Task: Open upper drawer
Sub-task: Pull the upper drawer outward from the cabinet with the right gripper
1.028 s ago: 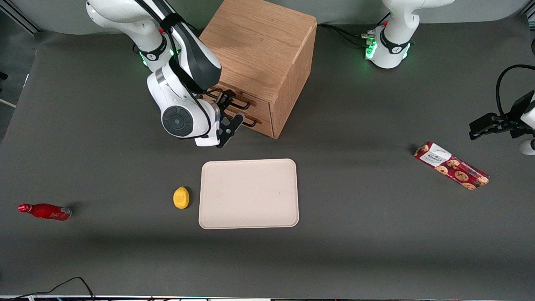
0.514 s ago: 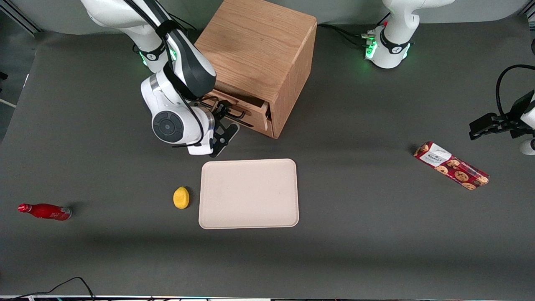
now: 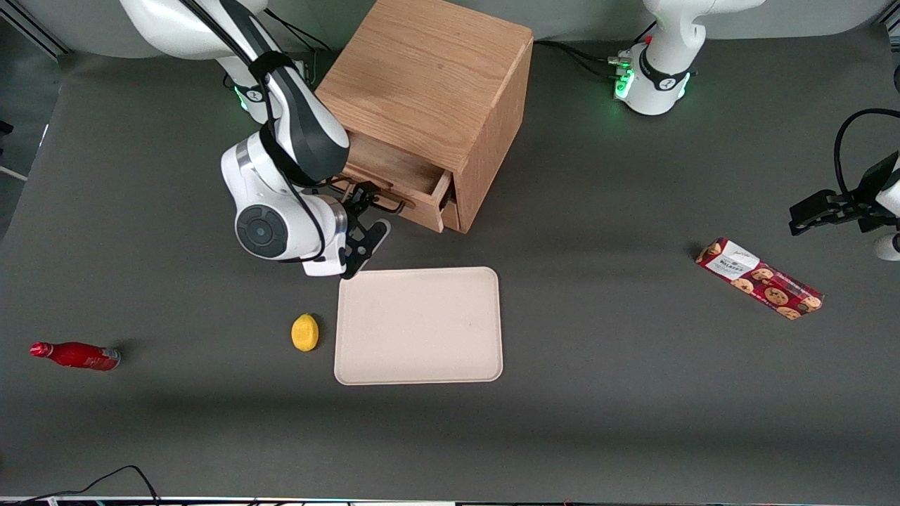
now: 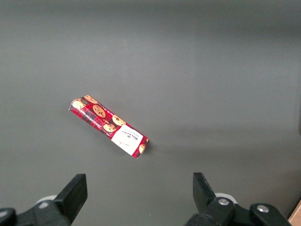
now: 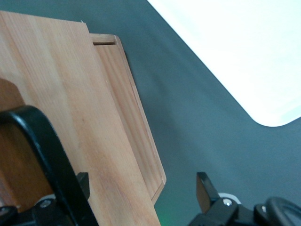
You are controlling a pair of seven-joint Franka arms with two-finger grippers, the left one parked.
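Arm bent low — claw [image 3: 367,211] open, hooked on the pulled-out upper drawer's [image 3: 394,179] handle [image 3: 383,204].

Cream tray [image 3: 419,325] lies flat mid-desk [image 3: 605,393], a yellow lemon [image 3: 305,332] just beside it toward the working arm's end. Red bottle [image 3: 75,355] on its side, farther toward that end. Cookie box [image 3: 759,277] lies toward the parked arm's end.

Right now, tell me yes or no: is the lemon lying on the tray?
No. The lemon lies on the table beside the tray; the gripper is at the upper drawer.
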